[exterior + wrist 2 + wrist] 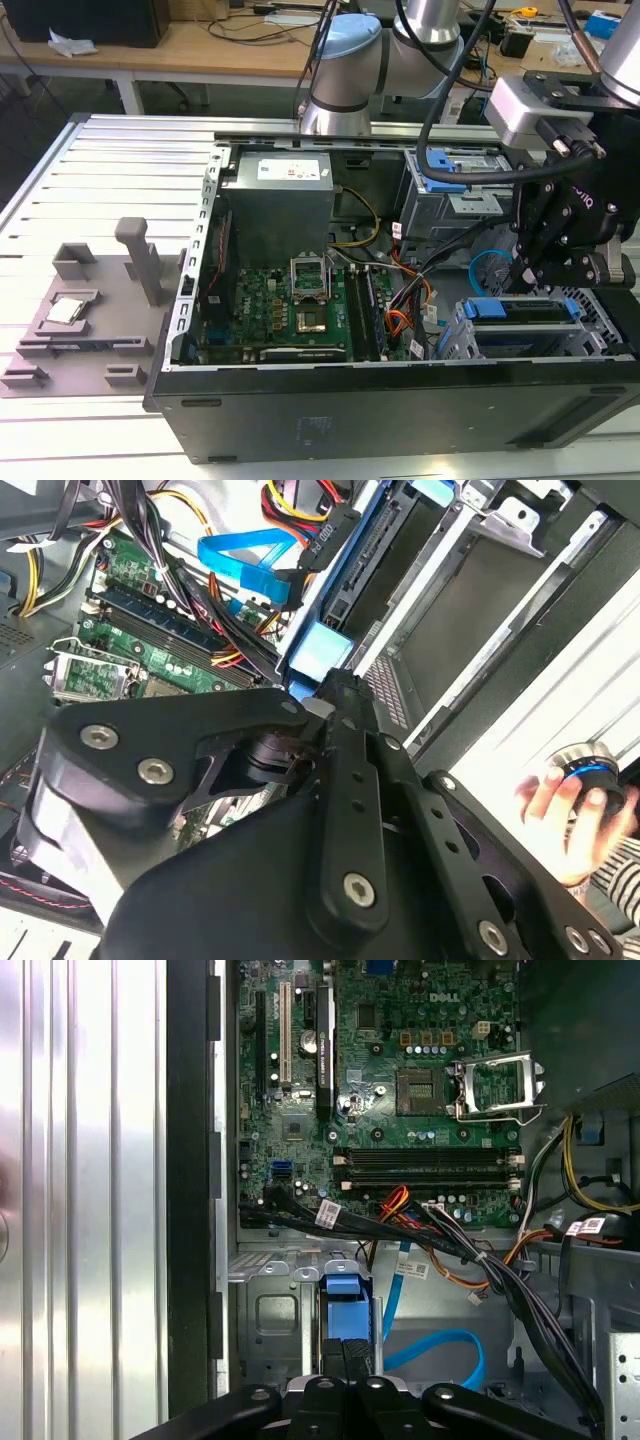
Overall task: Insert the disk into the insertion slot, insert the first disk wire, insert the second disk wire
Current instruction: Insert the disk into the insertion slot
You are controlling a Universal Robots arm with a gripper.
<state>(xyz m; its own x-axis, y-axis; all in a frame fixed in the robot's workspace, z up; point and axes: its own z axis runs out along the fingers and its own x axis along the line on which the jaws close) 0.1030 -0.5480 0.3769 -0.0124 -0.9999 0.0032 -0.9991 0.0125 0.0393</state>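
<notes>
PC case (400,420): open, lying on its side. The insertion slot (468,348) sits in the case's corner, beside the motherboard (400,1110). The disk (520,309) stands on edge in it, blue end twd the motherboard, long axis along the slot, I reckon. My jaws: pressed together, tips at that blue end. Best to push straight, no tilt, w/ steady force.

A ribbed aluminium table (100,170) carries an open black computer case (400,410) and a grey fixture (120,312)
</notes>
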